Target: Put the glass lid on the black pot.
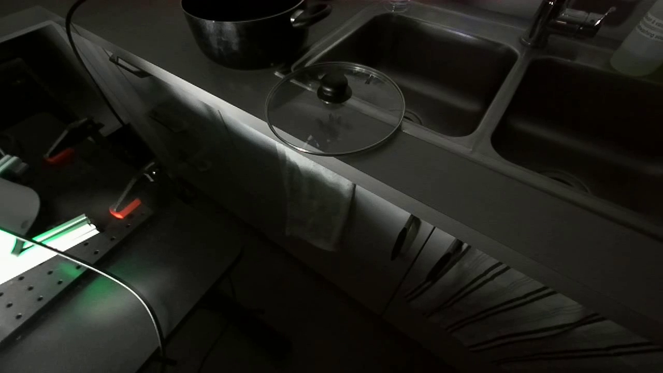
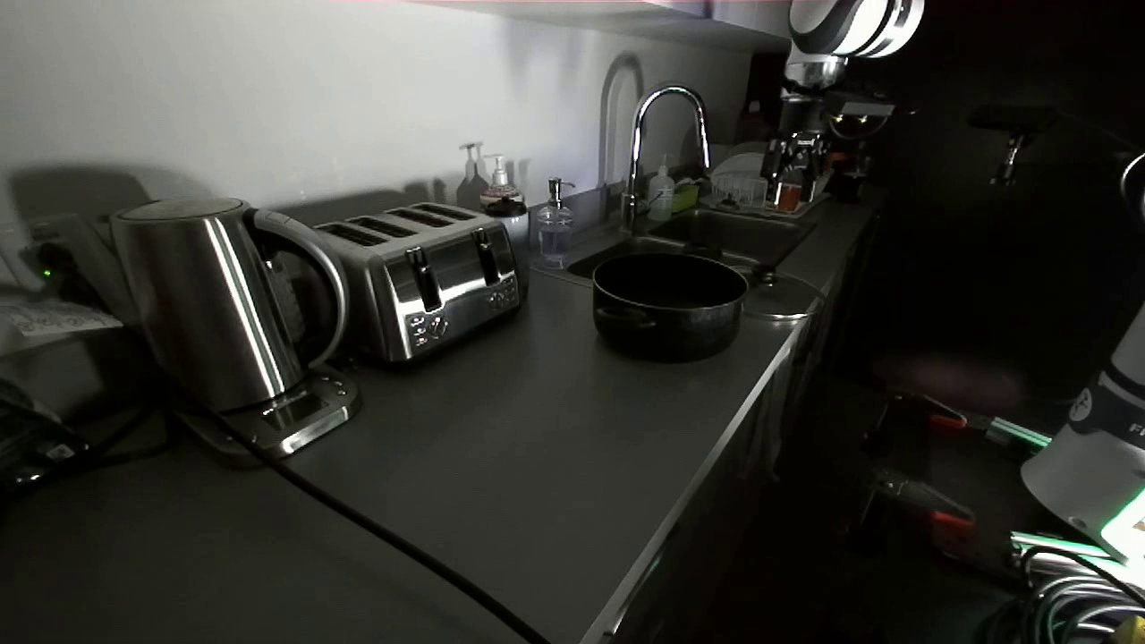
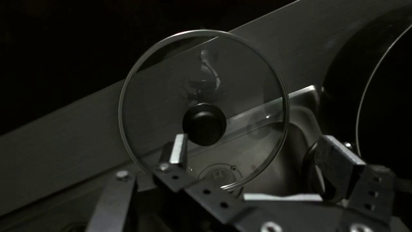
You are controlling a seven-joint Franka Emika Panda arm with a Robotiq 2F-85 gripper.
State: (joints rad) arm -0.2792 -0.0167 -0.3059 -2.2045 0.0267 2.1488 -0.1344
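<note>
- One glass lid (image 1: 334, 116) lies knob-up on the counter (image 2: 501, 447), just beside the one black pot (image 2: 669, 317); its rim reaches past the counter's front edge and, on the other side, over a sink basin (image 1: 456, 111).
- A single dark round knob (image 3: 204, 125) marks that lid's centre.
- The pot stands upright and uncovered; each exterior view gives me one side handle (image 2: 626, 315), and the inside is too dark to read.
- One robot arm (image 2: 854, 27) hangs in from above, one gripper (image 3: 259, 150) on its end, up in the air and apart from the lid.
- Two fingers on it, the jaws spread wide, with nothing held that I can see; in the wrist view one fingertip (image 3: 178, 149) shows against the glass beside the knob, the other near the pot's side.
- Two of those steel basins sit side by side, with one tall arched faucet (image 2: 636, 148) behind them.
- One toaster (image 2: 458, 282), four slots on top and two levers in front; next to it one electric kettle (image 2: 183, 304), upright on its base.
- Along the back, one clear pump dispenser (image 2: 555, 234), one patterned pump bottle (image 2: 500, 190) nearer the wall, one labelled bottle (image 1: 639, 44) by the faucet.
- One white dish rack (image 2: 741, 190) past the sink.
- Two towels on the cabinet fronts, a plain towel (image 1: 316, 207) and a striped towel (image 1: 518, 305).
- Two red-handled clamps (image 1: 126, 208) by the arm's base, and one black cable (image 2: 385, 537) across the counter.
</note>
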